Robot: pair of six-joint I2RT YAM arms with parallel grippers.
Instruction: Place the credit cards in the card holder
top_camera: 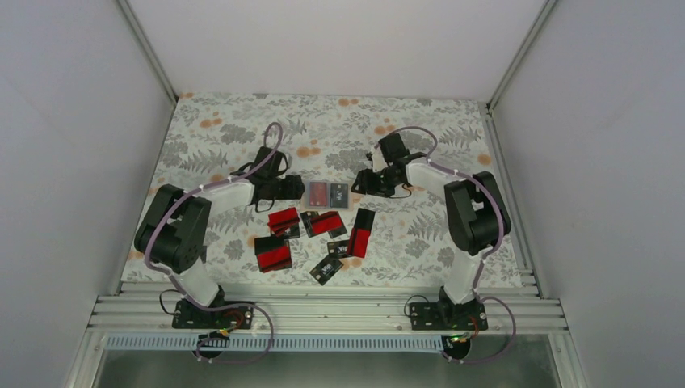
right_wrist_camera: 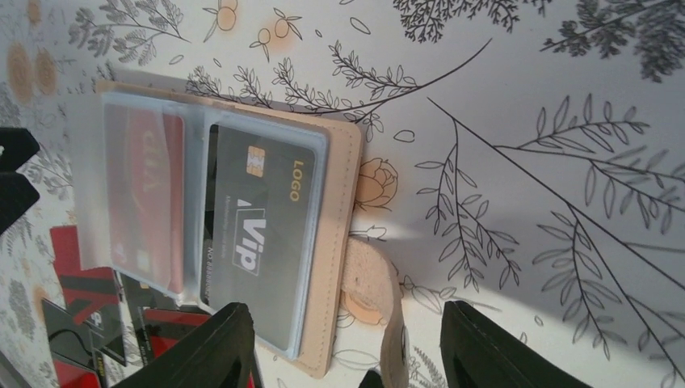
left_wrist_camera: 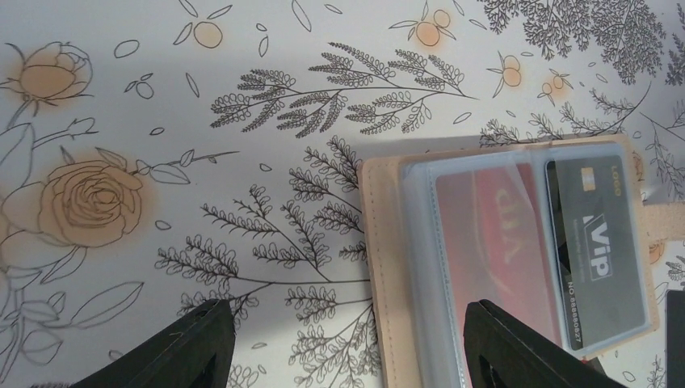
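Left claw [left_wrist_camera: 347, 314] and right claw [right_wrist_camera: 346, 314] stand wide and empty, flanking the open card holder [top_camera: 328, 194] on the surface [top_camera: 234, 129], its corners cut off in wrist views, loose credit cards [top_camera: 283, 220] just beside it.

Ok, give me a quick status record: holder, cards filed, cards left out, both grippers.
holder: tan-beige folding card holder, lying open on the floral table cover
filed: one red card and one black VIP card in its clear sleeves
left out: red-and-black credit cards scattered nearer the arm bases
left gripper: open, empty, at the holder's left edge
right gripper: open, empty, by the holder's snap strap
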